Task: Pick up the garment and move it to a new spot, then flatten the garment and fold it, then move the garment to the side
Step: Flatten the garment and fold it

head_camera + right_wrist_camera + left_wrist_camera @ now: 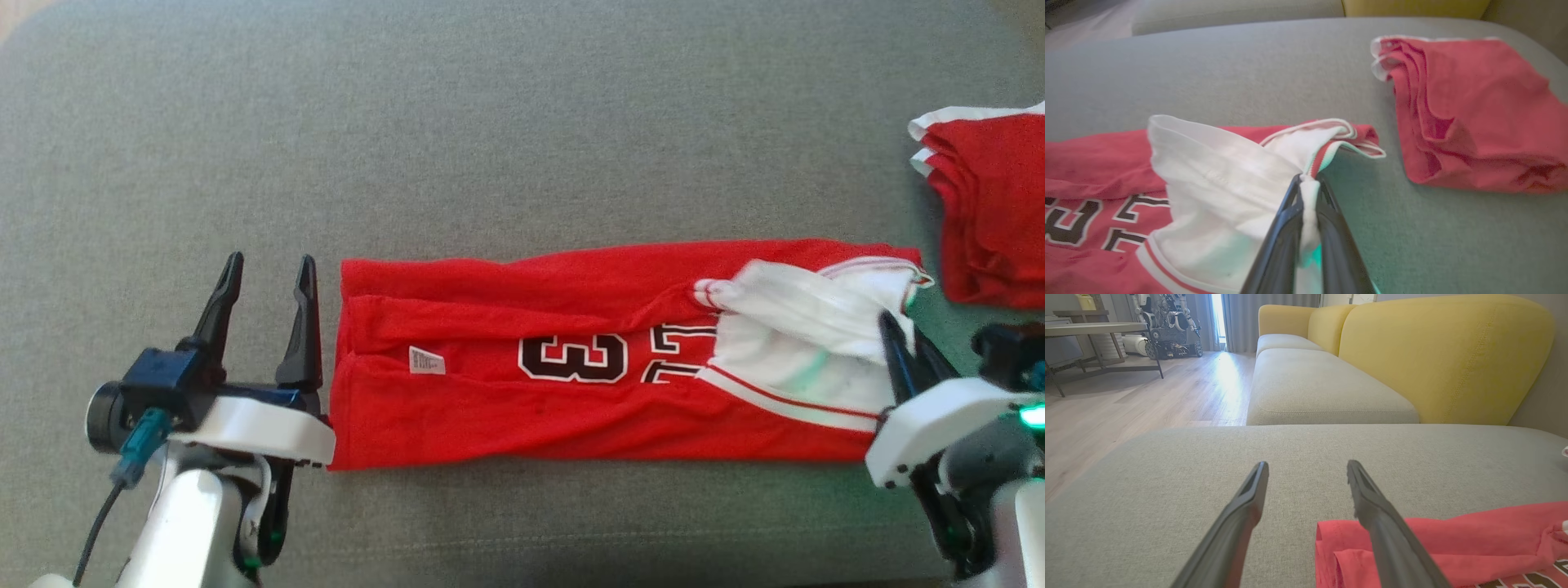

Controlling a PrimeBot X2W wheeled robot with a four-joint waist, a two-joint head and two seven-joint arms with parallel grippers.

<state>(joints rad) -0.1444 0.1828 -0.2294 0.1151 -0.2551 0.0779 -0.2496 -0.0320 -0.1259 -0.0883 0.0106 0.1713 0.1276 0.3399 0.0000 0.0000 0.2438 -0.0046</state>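
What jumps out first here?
A long red jersey with black-and-white numerals lies folded in a strip across the grey fabric cushion. The right pincer is shut on its white end; the left pincer stands open at the other end. A second folded red garment sits far right.

The folded red pile runs off the head view's right edge. White cloth covers part of the black lettering on the jersey, and its small label is too tiny to read. Fabric pinched in my right gripper hides the inner faces of its fingers. My left wrist view cuts the jersey off at bottom and right.
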